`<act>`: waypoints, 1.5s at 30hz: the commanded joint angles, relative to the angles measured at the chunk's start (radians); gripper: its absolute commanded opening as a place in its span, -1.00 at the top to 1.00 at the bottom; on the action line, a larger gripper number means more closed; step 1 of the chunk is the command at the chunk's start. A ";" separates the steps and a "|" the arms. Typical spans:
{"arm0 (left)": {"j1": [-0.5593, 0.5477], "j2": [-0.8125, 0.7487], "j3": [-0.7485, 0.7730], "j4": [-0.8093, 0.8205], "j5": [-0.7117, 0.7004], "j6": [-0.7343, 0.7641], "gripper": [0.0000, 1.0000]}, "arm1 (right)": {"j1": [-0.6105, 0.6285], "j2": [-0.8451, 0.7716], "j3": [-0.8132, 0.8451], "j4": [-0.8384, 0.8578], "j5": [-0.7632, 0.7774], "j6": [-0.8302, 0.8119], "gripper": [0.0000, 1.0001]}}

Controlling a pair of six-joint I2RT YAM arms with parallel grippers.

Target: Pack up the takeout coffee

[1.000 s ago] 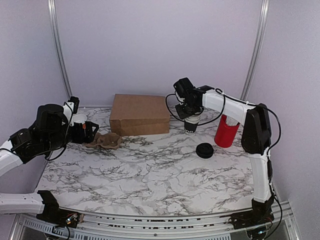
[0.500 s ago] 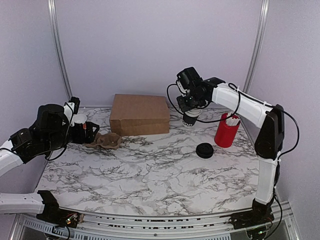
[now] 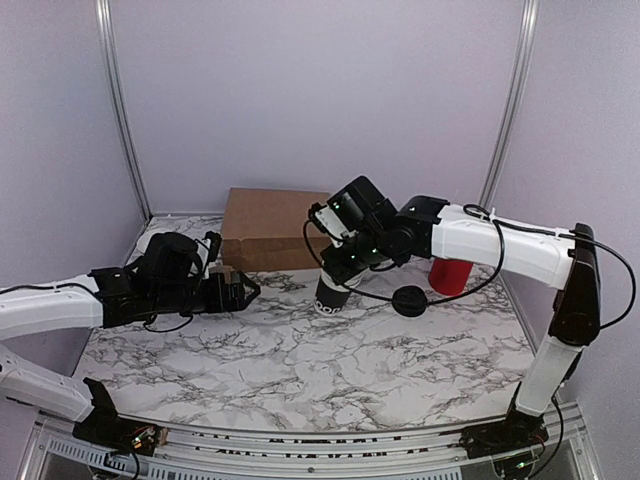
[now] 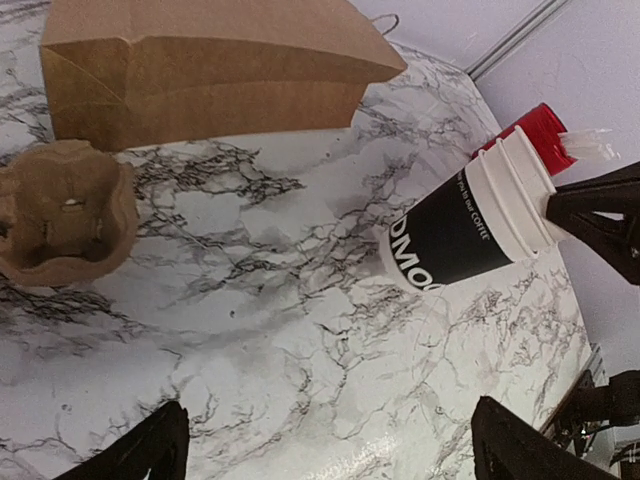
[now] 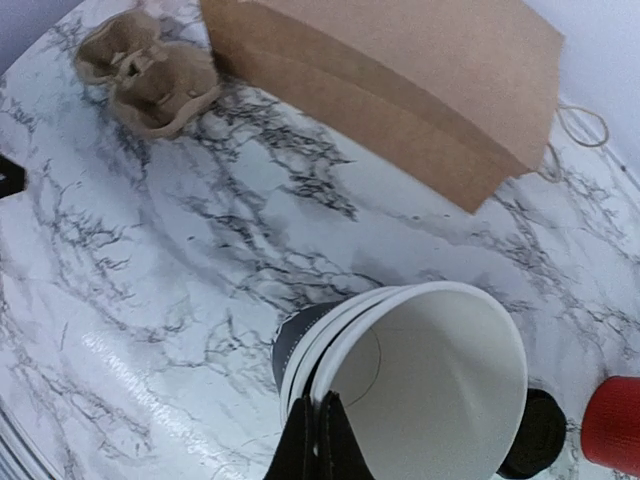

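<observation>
My right gripper is shut on the white rim of a stack of black cups, which it holds tilted at the table's middle with the base at or just above the marble. The right wrist view shows the nested rims pinched in my right gripper. The stack also shows in the left wrist view. A round black lid lies to its right. My left gripper is open and empty, well above the marble left of the stack. No single separate cup shows.
A brown paper bag lies on its side at the back. A brown pulp cup carrier sits in front of the bag's left end. A red cylinder stands behind my right arm, right of the lid.
My right arm carried the cup stack from the back, beside the bag, left and forward to the table's middle. My left arm swung from the back-left corner towards the middle.
</observation>
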 commanded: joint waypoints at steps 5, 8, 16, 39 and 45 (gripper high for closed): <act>-0.071 0.195 0.023 0.287 0.049 -0.189 -0.98 | 0.181 -0.008 -0.009 0.110 -0.026 0.049 1.00; -0.071 0.213 0.023 0.309 0.052 -0.216 -0.98 | 0.205 0.002 -0.014 0.136 -0.032 0.064 1.00; -0.071 0.182 0.005 0.321 0.037 -0.234 -0.98 | 0.215 0.045 0.009 0.146 -0.007 0.089 1.00; -0.070 0.213 -0.050 0.317 0.017 -0.256 -0.98 | 0.241 0.065 0.082 0.116 0.060 0.119 1.00; -0.069 0.149 -0.083 0.342 0.017 -0.257 -0.98 | 0.240 0.099 0.092 0.099 0.083 0.141 1.00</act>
